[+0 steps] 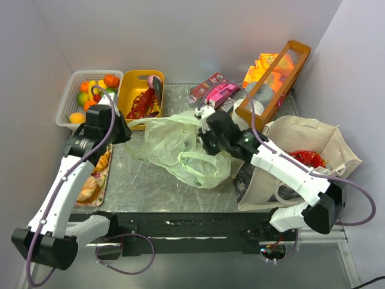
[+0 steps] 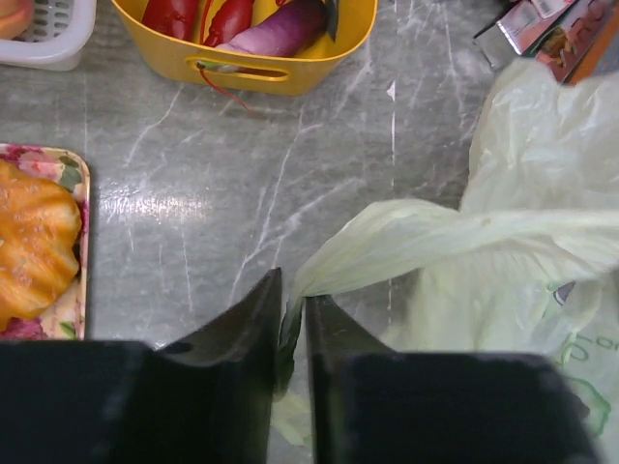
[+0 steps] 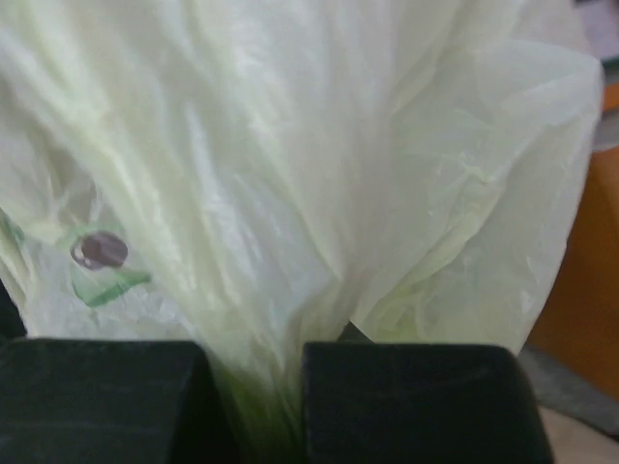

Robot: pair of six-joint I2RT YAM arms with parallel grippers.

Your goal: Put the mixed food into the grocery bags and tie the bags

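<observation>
The pale green plastic bag [image 1: 180, 150] lies crumpled mid-table, stretched between both grippers. My left gripper [image 1: 124, 131] is at its left end; in the left wrist view the gripper [image 2: 292, 290] has its jaws nearly together, with a twisted strip of the bag [image 2: 435, 232] pinched between them. My right gripper [image 1: 206, 137] is on the bag's right side, and the right wrist view shows it [image 3: 256, 358] shut on a gathered bunch of the plastic [image 3: 290, 145]. The beige canvas tote [image 1: 301, 135] stands open at the right with a red packet [image 1: 308, 158] inside. A croissant [image 2: 34, 242] rests on a floral tray [image 1: 99, 174].
A yellow basket [image 1: 133, 81] holding a red lobster sits at the back, beside a white basket [image 1: 69, 99] of toy fruit. A tall wooden crate [image 1: 295, 57] leans at the back right, with pink boxes [image 1: 216, 91] to its left.
</observation>
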